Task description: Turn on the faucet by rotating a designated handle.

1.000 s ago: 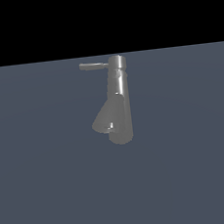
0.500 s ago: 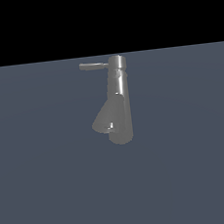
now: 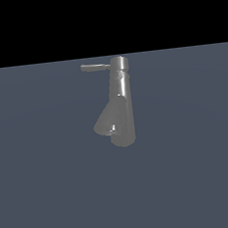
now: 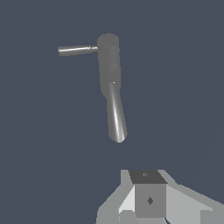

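Faucet point(image 3: 121, 102) grey brushed metal, thin handle point(image 3: 95, 67) protruding sideways.

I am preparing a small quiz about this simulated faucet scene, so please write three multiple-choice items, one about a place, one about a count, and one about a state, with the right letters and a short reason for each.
1. In the exterior view, toward which side does the handle stick out from the top cap of the faucet?
A. the exterior view's left
B. the exterior view's right
C. straight up

2. How many handles does the faucet have?
A. none
B. one
C. two

3. What is the relation between the gripper and the handle?
A. closed on it
B. touching its tip
C. apart from it

Answers:
1 A: the handle runs from the cap of the faucet toward the exterior view's left.
2 B: only one thin rod leaves the cap in both views.
3 C: in the wrist view the gripper is well clear of the handle, with bare floor between them.
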Available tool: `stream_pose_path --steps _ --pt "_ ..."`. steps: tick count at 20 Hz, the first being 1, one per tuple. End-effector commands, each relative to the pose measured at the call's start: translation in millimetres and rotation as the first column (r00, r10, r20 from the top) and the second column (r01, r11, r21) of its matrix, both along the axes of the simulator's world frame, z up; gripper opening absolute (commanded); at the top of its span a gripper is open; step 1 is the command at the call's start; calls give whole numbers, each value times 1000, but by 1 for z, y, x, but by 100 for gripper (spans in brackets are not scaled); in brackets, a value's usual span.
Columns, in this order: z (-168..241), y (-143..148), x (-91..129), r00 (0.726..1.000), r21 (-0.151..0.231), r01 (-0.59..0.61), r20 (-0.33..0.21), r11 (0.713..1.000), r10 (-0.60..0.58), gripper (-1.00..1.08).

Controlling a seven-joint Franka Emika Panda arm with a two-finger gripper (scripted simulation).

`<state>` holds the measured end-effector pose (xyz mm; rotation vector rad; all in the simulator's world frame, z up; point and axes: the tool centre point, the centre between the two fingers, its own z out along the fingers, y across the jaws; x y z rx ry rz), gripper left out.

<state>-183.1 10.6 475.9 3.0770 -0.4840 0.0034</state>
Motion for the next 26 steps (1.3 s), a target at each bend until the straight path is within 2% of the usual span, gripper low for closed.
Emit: stream_pose_path --steps 1,7,13,19,26 --pt "-4 0 13 998 -5 63 0 998 -63 -100" --pt "-15 2 45 978 -15 207 0 978 -207 -100" --pt "-29 3 77 938 -22 346 2 938 -346 -100" --pt "-47 5 108 879 -24 477 4 879 -477 -100" --pt "-71 7 143 787 -23 617 5 787 -617 -100"
